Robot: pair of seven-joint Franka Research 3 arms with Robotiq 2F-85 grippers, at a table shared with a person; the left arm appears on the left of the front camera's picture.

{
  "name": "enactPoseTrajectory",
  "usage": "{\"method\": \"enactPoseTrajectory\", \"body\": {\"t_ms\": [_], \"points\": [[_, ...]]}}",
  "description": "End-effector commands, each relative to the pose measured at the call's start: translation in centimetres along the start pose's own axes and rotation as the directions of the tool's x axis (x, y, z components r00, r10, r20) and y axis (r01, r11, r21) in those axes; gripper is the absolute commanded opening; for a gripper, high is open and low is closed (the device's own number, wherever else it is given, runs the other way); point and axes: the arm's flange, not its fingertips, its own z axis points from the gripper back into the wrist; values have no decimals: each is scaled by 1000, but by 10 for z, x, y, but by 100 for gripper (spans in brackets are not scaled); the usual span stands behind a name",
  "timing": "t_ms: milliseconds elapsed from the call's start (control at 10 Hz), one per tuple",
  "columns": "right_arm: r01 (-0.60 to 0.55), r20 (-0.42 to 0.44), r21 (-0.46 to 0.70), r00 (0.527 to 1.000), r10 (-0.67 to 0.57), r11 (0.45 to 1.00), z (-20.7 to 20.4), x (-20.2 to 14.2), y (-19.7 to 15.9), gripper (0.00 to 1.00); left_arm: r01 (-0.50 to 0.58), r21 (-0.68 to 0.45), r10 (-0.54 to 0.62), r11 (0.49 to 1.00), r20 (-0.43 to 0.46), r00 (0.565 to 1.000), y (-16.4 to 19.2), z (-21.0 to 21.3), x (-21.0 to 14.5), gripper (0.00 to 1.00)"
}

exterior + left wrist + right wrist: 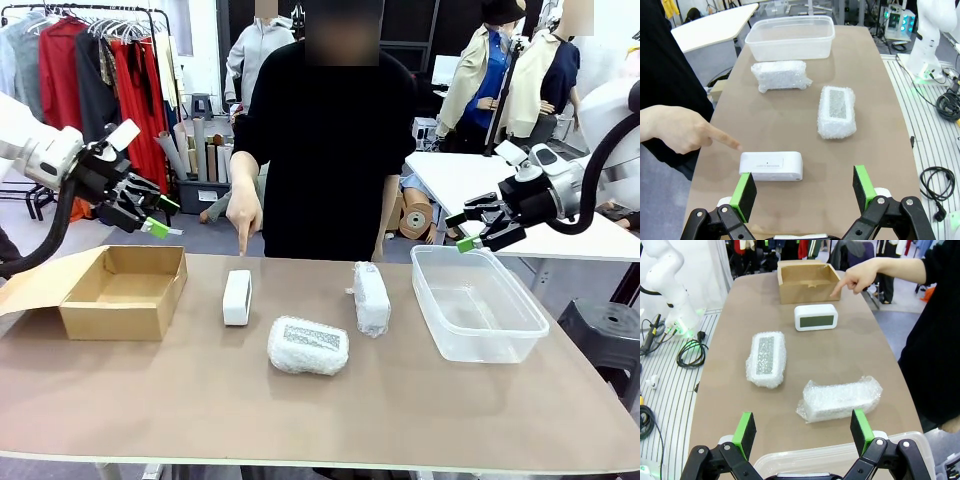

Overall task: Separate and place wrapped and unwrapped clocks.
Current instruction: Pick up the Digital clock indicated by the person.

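Drop the wide-open left gripper (pixel 805 192) onto the bare clock (pixel 237 297) left of centre beside the box (pixel 110 322), pinch across its thin width, dodge that pointing hand (pixel 243 212), and leave the equally spread right gripper (pixel 462 230) by the tub (pixel 430 300).

On the tabletop (pixel 200 410), the box (pixel 110 322) sits at the left edge and the container (pixel 495 345) at the right edge. Between them, toward the far edge, the bare clock (pixel 237 297) stands near the box and the far wrapped clock (pixel 371 297) just beside the container. The near wrapped clock (pixel 308 345) lies before the gap between those two, around the middle.
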Motion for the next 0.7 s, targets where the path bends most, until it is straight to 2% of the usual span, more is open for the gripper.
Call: {"method": "enactPoseTrajectory", "body": {"t_ms": [0,100,300,500,600], "points": [[-1,0,-2,1000,1,1000,1,0,0,100,-24,41,27,999,-66,997,-8,-15,12,100],[-1,0,-2,1000,1,1000,1,0,0,100,-103,65,113,993,-185,976,-6,-9,22,100],[-1,0,-2,1000,1,1000,1,0,0,100,-129,136,165,982,-303,939,-17,-23,50,100],[-1,0,-2,1000,1,1000,1,0,0,100,-185,169,231,968,-319,919,-23,-36,79,100],[-1,0,-2,1000,1,1000,1,0,0,100,-234,263,320,936,-363,875,-28,-53,95,100]]}}
